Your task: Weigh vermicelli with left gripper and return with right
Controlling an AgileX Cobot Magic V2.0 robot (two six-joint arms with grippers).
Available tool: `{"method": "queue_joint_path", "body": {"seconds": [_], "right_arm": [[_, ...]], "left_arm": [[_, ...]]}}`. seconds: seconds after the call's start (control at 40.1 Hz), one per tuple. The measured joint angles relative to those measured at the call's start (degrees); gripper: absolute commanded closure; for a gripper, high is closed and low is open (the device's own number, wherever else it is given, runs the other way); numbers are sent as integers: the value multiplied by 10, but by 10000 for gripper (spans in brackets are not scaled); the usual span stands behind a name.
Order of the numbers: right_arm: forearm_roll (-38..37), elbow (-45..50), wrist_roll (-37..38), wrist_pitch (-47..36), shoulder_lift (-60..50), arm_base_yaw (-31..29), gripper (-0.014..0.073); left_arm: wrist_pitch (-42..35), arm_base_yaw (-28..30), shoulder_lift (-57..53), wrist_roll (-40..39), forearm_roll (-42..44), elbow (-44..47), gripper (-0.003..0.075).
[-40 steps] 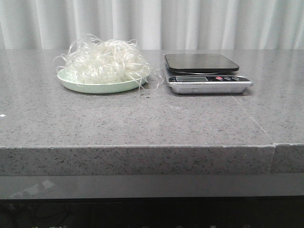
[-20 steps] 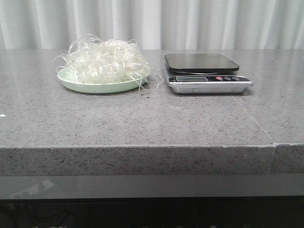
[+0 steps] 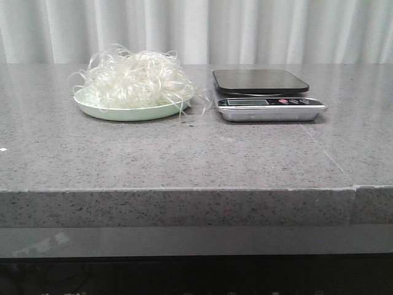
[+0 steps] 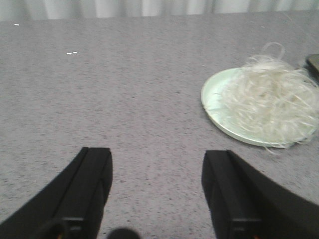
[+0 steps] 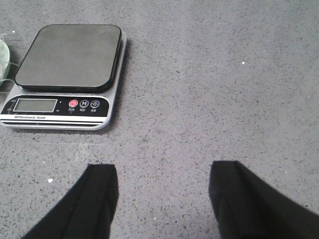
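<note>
Vermicelli (image 3: 136, 78) heaped on pale green plate (image 3: 123, 113), left-far area of grey desk (image 3: 184, 153). Fills nearly whole plate, loose strands hanging over right rim toward scale (image 3: 265, 95). Plate and scale side by side, just apart, a few stray strands reaching the gap. Scale platform dark, bare; display and buttons on near edge, red button visible in right wrist view (image 5: 73, 103).

Left claw (image 4: 157, 191) fingers spread wide, nothing between, hovering over bare desk; plate and vermicelli (image 4: 269, 102) ahead and off to one side, well clear of fingertips. Right claw (image 5: 164, 201) likewise spread wide, holding nothing, over bare desk; scale (image 5: 65, 74) ahead, not touched. Neither claw visible in front view. White curtain (image 3: 196, 31) behind far desk edge. Small white specks on desk surface in both wrist views.
</note>
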Motion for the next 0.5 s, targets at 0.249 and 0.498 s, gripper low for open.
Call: {"method": "queue_joint_path", "body": {"seconds": [0.249, 0.498], "right_arm": [[0, 0, 0, 1, 0, 0, 71], [0, 0, 0, 1, 0, 0, 71]], "left_arm": [[-4, -90, 93, 0, -1, -46, 227], [-13, -159, 231, 0, -1, -117, 227]]}}
